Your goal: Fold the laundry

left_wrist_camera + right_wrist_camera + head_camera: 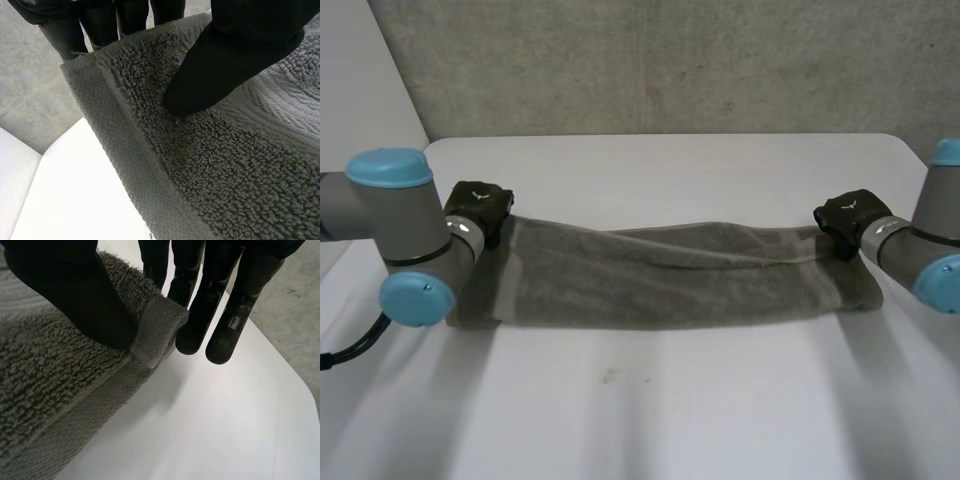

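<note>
White table (670, 420) supports the towel (670, 280). My left hand (478, 205) and right hand (848, 215) each pinch one towel end, apparently to stretch its edge for folding.

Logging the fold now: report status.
Left hand pinching towel, left end. Right hand pinching right end. It lies long across table. Nothing in the way.
</note>
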